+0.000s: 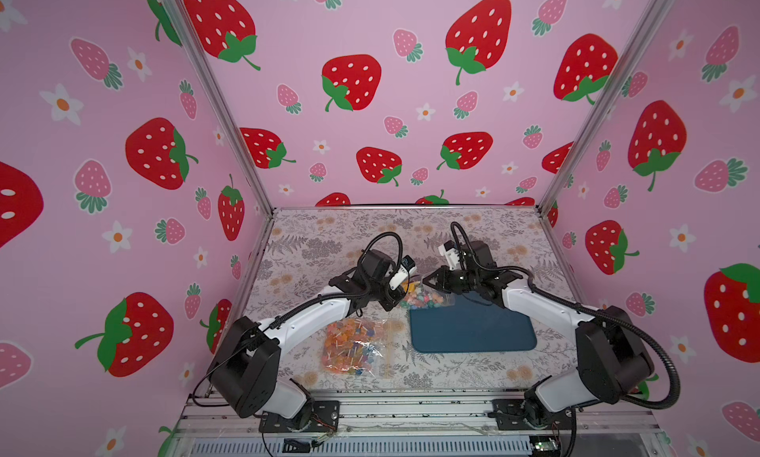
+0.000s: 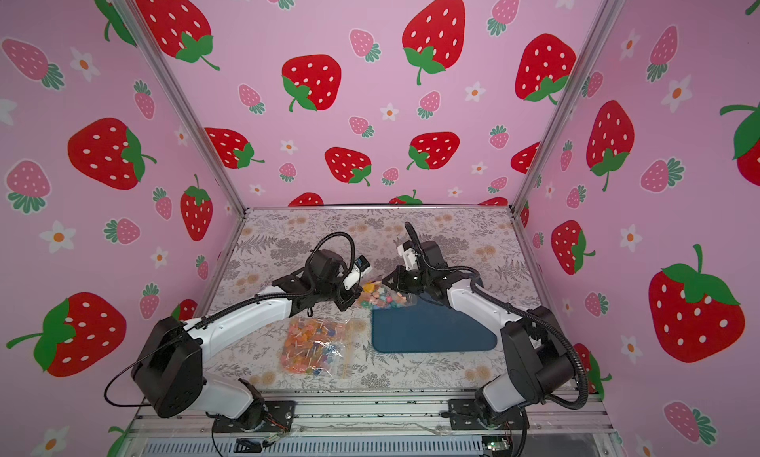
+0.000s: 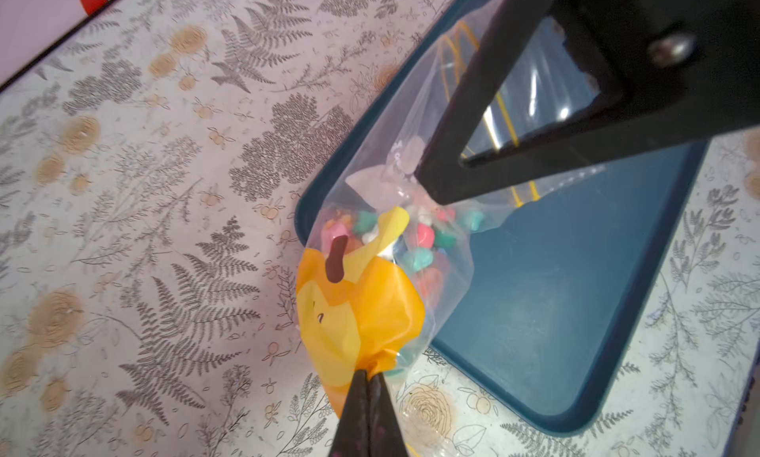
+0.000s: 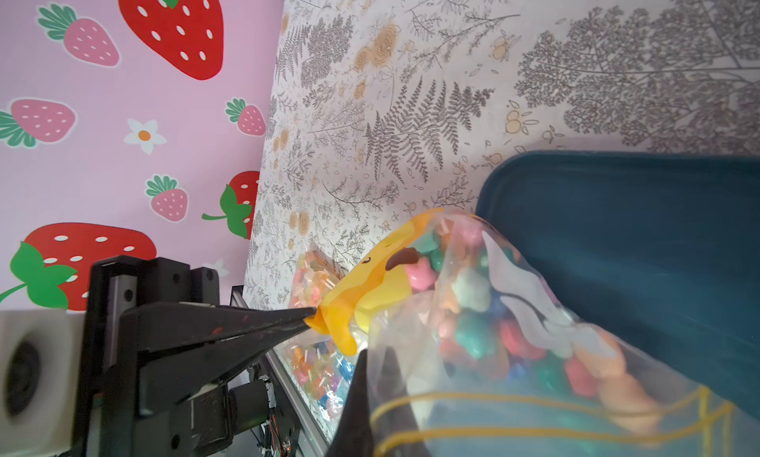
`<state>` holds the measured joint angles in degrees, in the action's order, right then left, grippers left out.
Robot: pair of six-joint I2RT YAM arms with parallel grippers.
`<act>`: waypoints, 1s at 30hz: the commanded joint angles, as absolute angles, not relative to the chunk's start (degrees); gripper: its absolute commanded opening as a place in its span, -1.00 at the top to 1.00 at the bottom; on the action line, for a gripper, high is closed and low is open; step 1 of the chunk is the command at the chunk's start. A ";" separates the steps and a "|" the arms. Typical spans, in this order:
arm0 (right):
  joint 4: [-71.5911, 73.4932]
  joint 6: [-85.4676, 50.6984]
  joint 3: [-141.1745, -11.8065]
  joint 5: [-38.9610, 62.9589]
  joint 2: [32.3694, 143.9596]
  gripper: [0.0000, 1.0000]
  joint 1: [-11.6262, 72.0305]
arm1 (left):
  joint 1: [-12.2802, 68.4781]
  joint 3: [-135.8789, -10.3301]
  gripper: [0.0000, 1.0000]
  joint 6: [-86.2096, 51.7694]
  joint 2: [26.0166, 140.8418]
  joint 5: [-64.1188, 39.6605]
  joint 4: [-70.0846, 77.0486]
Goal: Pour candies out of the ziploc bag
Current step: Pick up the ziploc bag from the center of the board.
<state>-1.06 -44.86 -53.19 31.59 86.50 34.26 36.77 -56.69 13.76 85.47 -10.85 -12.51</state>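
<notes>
Seen from above, two robot arms meet over the middle of a bench covered in a grey fern and flower print, inside a booth with pink strawberry walls. Between them they hold a clear ziploc bag with a yellow cartoon print at one end. The left end effector has its tips pressed together on the crumpled yellow corner, at the bag's 9 o'clock side in both top views. The right end effector is pinched tight on the clear film at the bag's 2 o'clock side, near the yellow zip lines. The candies, small pink, teal, red and white pieces, are bunched inside the bag close to the yellow print. The bag sits over the 11 o'clock corner of a dark blue tray, whose floor is bare; whether the bag touches it cannot be told. A second clear bag, filled with orange and pink lollipops on white sticks, lies flat on the bench at the tray's 9 o'clock side, just beside it.
</notes>
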 commanded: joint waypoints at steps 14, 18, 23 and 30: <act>-1.85 -43.00 -55.37 30.39 86.26 1.00 33.22 | 36.97 -54.29 -0.76 17.73 73.92 -10.74 -17.87; -1.75 -42.92 -56.11 30.74 87.07 1.00 33.05 | 37.17 -55.48 -0.99 18.11 72.69 -11.54 -23.40; -1.76 -42.94 -56.68 30.94 87.28 1.00 32.92 | 40.39 -55.72 -0.99 21.80 71.24 -10.41 -29.71; -1.58 -42.95 -57.46 31.46 87.63 1.00 32.70 | 43.32 -52.77 -0.93 29.35 72.33 -0.80 -30.23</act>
